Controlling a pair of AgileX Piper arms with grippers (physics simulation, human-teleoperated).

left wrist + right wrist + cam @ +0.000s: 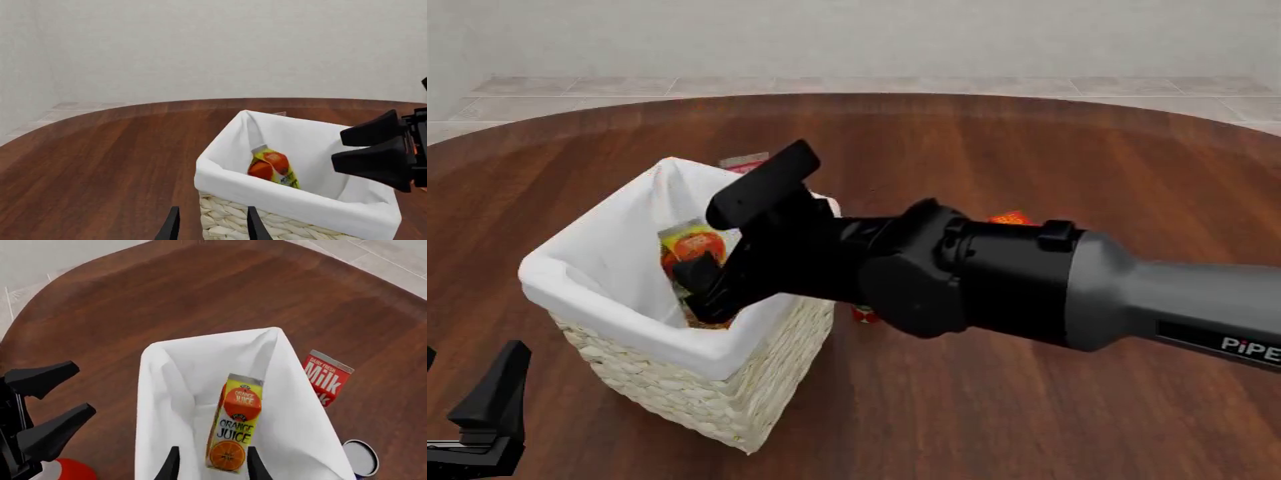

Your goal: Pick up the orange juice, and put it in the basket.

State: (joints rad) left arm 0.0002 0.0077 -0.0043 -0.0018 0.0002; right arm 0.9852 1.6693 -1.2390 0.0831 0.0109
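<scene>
The orange juice carton (237, 425) lies tilted inside the cream wicker basket (167, 385), resting on the white liner. It also shows in the front view (691, 245) and the left wrist view (270, 167). My right gripper (727, 235) hangs open over the basket (601, 300), its fingers apart and above the carton, not touching it. My left gripper (461, 400) is open and empty, low beside the basket's (293, 200) near-left side. In the left wrist view the right gripper's fingers (377, 150) stand above the basket's rim.
A red milk carton (327, 377) lies on the table just behind the basket, with a round can (360, 457) near it. A red-and-white item (63, 470) sits by the basket on the left arm's side. The right arm (1028, 285) spans the table's middle.
</scene>
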